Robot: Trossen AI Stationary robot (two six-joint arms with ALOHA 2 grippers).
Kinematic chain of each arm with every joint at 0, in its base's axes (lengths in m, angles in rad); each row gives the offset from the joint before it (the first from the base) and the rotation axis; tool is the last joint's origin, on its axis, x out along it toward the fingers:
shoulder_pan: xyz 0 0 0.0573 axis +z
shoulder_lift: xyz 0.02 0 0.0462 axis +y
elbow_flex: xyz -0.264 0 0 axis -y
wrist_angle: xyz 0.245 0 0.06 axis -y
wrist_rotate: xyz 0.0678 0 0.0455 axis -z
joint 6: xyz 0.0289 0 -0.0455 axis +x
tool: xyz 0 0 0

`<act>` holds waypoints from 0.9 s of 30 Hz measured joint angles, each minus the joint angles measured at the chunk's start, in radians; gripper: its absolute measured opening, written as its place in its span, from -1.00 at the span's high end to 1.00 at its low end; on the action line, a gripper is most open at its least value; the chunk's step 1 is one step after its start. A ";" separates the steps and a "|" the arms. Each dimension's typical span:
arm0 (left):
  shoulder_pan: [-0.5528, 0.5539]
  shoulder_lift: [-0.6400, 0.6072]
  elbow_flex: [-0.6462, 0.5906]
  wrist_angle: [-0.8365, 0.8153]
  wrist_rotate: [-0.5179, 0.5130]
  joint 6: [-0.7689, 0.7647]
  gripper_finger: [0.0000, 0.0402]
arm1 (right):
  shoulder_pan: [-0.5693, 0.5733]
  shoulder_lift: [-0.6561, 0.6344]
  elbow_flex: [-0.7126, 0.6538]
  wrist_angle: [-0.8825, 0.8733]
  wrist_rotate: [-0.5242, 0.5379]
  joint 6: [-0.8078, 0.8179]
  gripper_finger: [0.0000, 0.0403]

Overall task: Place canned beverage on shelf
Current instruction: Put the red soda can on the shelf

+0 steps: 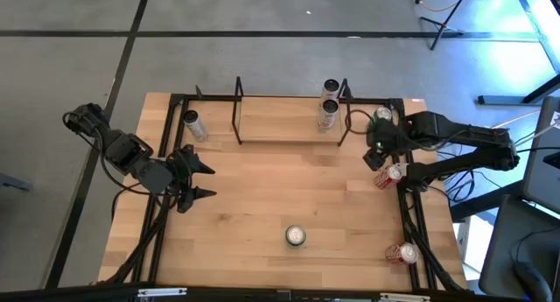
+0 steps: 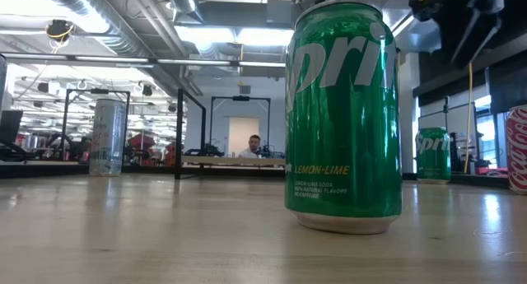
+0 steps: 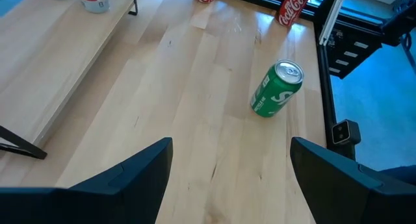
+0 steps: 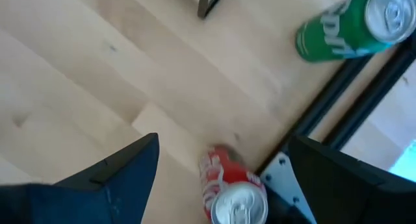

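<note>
The shelf (image 1: 280, 127), black rods on a light board, stands along the table's far edge. Two pale cans (image 1: 329, 109) stand at its right end and a silver can (image 1: 192, 124) on the table well to its left. My right gripper (image 1: 378, 151) is open and empty, pointing down. It hovers between an upright green can (image 4: 351, 26) by the shelf's right end and a red can (image 4: 234, 195) nearer the right edge. My left gripper (image 1: 197, 181) is open and empty over the table's left half. It faces another upright green can (image 3: 277, 87) near the front middle.
A second red can (image 1: 402, 252) is at the near right corner. The black table frame rail (image 1: 411, 214) runs along the right edge beside the red cans. Bare wood lies between the shelf and the near green can (image 1: 296, 236).
</note>
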 joint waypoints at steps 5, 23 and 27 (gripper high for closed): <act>0.000 0.000 0.000 0.000 -0.016 0.000 -0.48 | 0.044 0.000 -0.010 -0.037 -0.018 0.068 -0.63; 0.000 0.000 0.000 0.000 -0.015 -0.001 -0.48 | 0.042 0.001 -0.298 -0.039 -0.137 0.076 -0.63; 0.000 0.000 0.000 0.000 -0.017 -0.001 -0.48 | 0.042 0.001 -0.326 -0.037 -0.140 0.075 -0.63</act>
